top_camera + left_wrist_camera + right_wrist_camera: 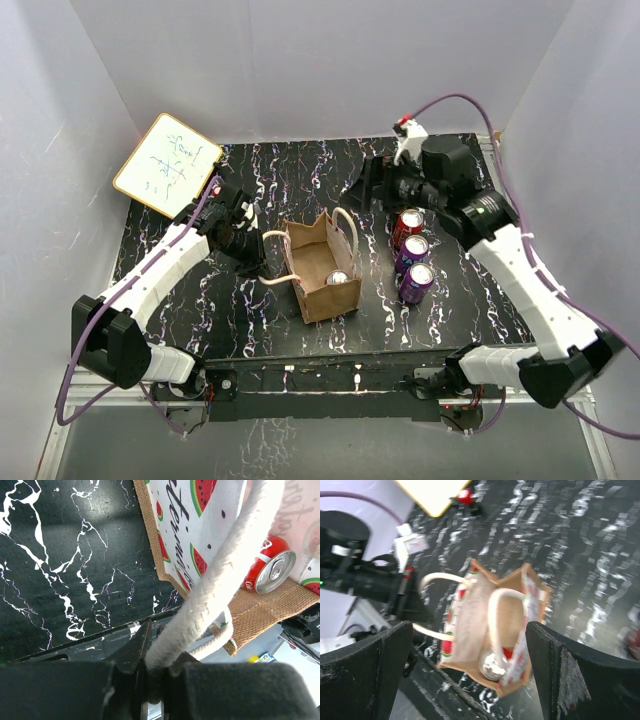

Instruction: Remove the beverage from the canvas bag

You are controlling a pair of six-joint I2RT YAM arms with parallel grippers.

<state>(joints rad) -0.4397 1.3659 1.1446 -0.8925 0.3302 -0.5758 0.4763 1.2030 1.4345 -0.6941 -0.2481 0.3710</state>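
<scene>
The tan canvas bag [318,272] stands open at the middle of the table. A red beverage can [338,277] stands inside it near the front. My left gripper [258,250] is at the bag's left side, shut on its off-white left handle [272,238]. In the left wrist view the handle [220,575] runs into the closed jaws of the gripper [159,652], and the can [267,566] shows inside the bag [265,607]. My right gripper [372,186] hovers open behind and right of the bag. In the right wrist view the gripper [470,640] looks down on the bag [470,610] and the can top [492,664].
Three cans stand in a row right of the bag: a red one [408,225] and two purple ones [412,250] [416,283]. A small whiteboard [168,165] leans at the back left. White walls enclose the table.
</scene>
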